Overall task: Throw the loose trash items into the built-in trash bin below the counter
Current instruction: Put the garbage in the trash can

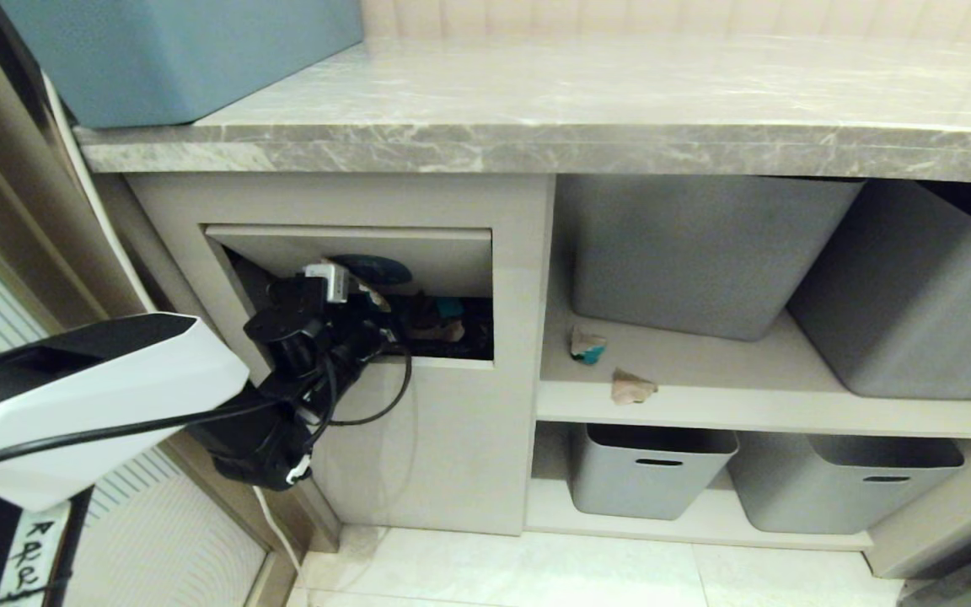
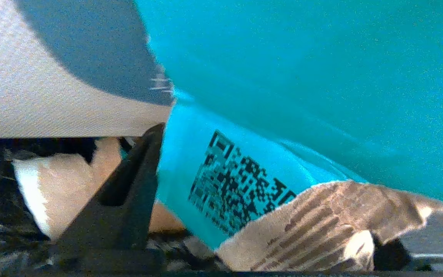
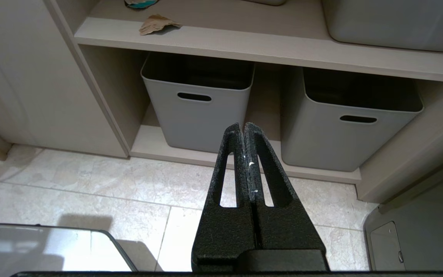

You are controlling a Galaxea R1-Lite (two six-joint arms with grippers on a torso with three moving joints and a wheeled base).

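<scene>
The built-in trash bin (image 1: 452, 438) is a beige cabinet front under the marble counter (image 1: 620, 110). Its flap (image 1: 435, 253) with a blue sticker (image 1: 378, 270) is tilted inward. My left gripper (image 1: 372, 299) reaches into the opening. In the left wrist view one dark finger (image 2: 129, 192) stands far to one side, so the jaws are open. A teal scrap with a black code (image 2: 237, 181) lies loose right in front and hides the other finger. More scraps (image 1: 443, 324) lie inside the bin. Two scraps (image 1: 587, 344) (image 1: 633, 387) rest on the shelf. My right gripper (image 3: 243, 127) hangs shut over the floor.
Grey storage tubs stand on the upper shelf (image 1: 705, 253) (image 1: 915, 295) and the lower shelf (image 1: 650, 468) (image 1: 839, 480). A blue-grey box (image 1: 182, 51) sits on the counter's left end. A cable loops below the left wrist, against the cabinet front.
</scene>
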